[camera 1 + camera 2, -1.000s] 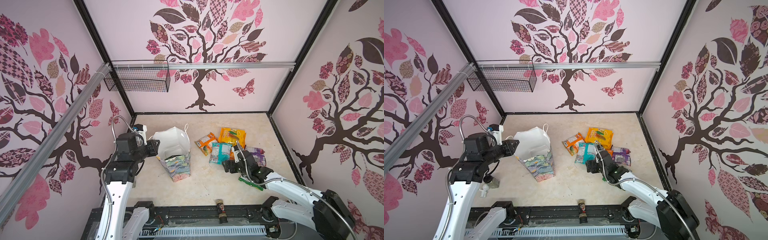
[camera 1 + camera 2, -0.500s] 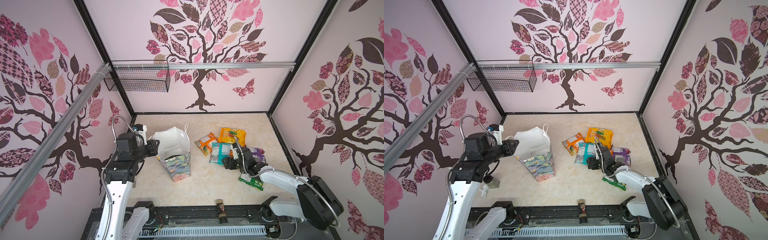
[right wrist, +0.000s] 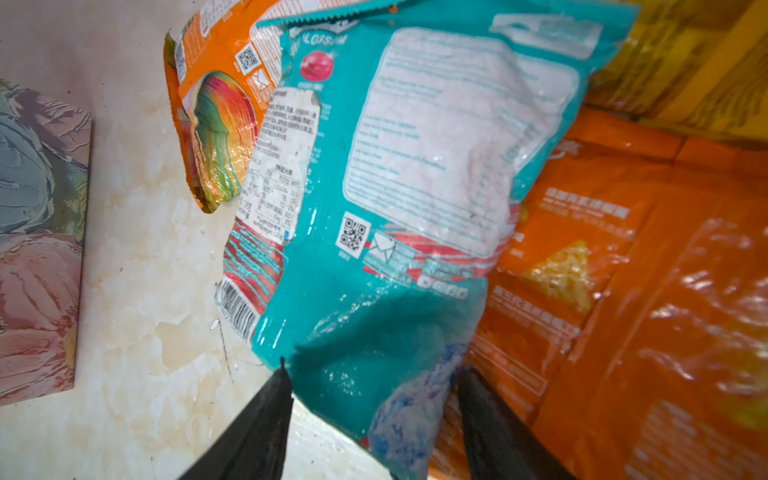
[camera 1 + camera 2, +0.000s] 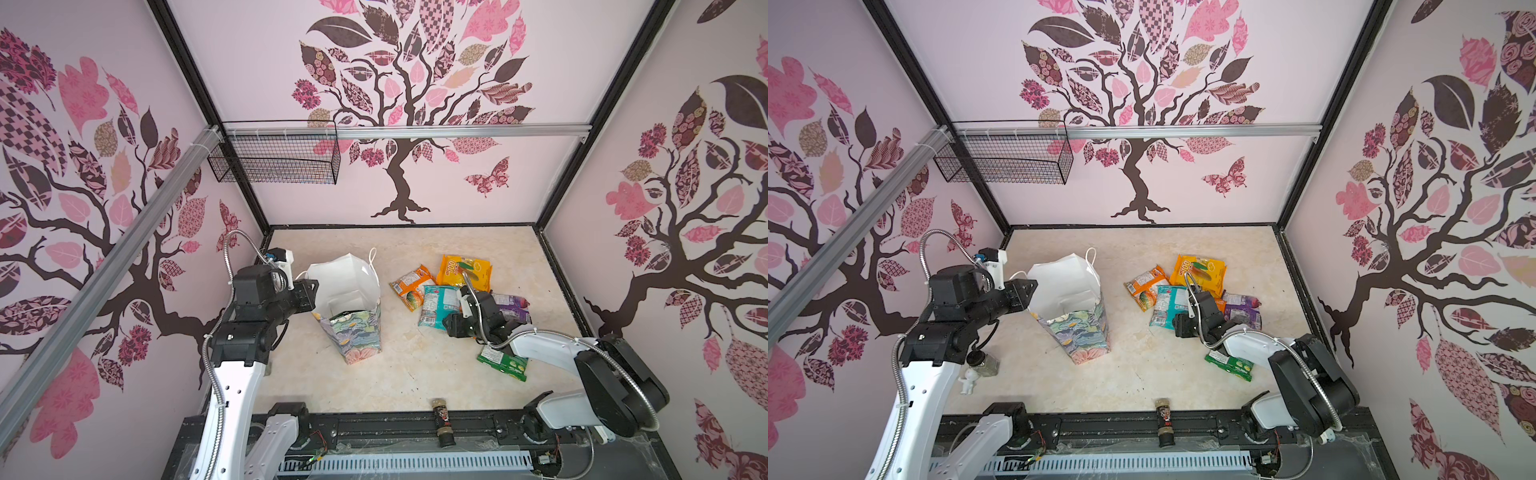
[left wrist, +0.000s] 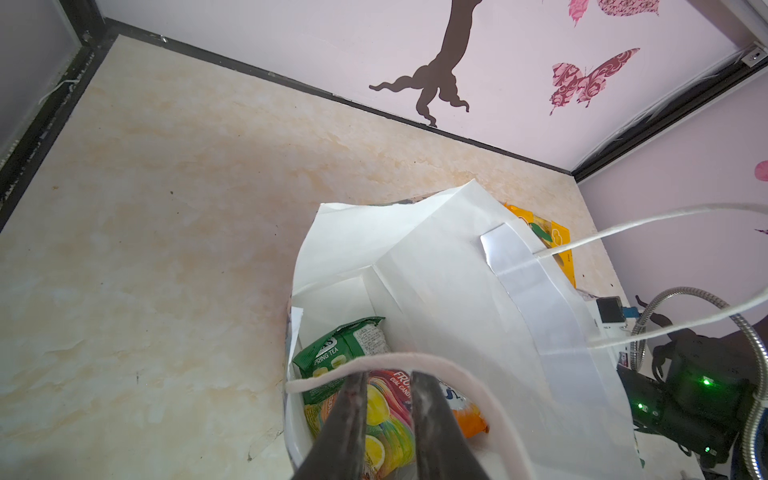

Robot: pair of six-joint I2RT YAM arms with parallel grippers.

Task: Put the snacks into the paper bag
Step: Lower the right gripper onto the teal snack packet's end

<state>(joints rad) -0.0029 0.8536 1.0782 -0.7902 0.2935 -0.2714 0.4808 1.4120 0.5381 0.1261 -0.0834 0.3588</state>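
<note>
Tabletop [image 4: 415,386]: beige, marbled, walled at back and both sides.
Paper bag [image 4: 357,336]: upright, left of the tabletop's middle; mouth open, white inside, floral outside.
Loose snacks [image 4: 436,299]: overlapping heap in the right half, nearer the right edge than the bag. Yellow-orange packet [image 4: 465,270] toward the back, purple packet [image 4: 513,303] beside the right arm. Green packet [image 4: 500,361] toward the front-right corner, partly under that arm.
Snacks in bag [image 5: 345,345]: at least three on the bottom: green, multicoloured fruit candy, orange.
Teal packet [image 3: 395,187]: on the heap's bag-facing side, overlapping an orange packet [image 3: 216,137], printed back up.
Left gripper [image 5: 388,378]: at the bag's left rim. Fingers [image 5: 349,415] nearly together, only a narrow slit between. Bag handle across the tips, apparently nipped there, though the tips hide behind it.
Right gripper [image 3: 374,374]: low at the teal packet's near end. Fingers [image 3: 270,415] spread wide, one at each side edge, touching the plastic, no firm pinch visible.
Bottle [image 4: 442,419]: lying at the front edge, well apart from everything.
</note>
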